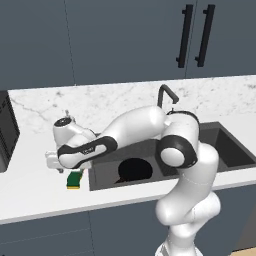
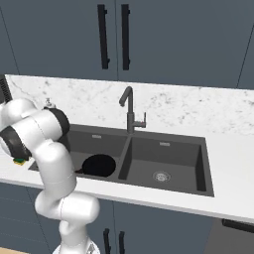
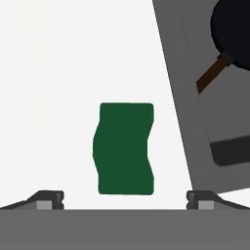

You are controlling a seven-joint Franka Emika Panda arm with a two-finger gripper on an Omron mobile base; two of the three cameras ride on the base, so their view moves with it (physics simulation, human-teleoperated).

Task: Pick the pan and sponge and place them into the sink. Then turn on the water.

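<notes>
Green-topped sponge (image 3: 125, 149) lies on the white counter (image 3: 58, 73), lower centre of the hand view, between the wide-spread fingertips (image 3: 48, 197) of the empty gripper (image 3: 125, 200) above it. Black pan (image 1: 135, 170) rests in the left basin of the dark sink (image 2: 171, 149), centre frame, its handle (image 3: 211, 73) toward the sponge

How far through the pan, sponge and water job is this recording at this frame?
Done: the pan lies in the left basin of the sink. In hand: the open gripper hangs over the sponge, which lies on the counter beside the sink, between the fingers but not gripped. Left: grasp the sponge, put it in the sink, then turn on the tap; no water runs.
</notes>
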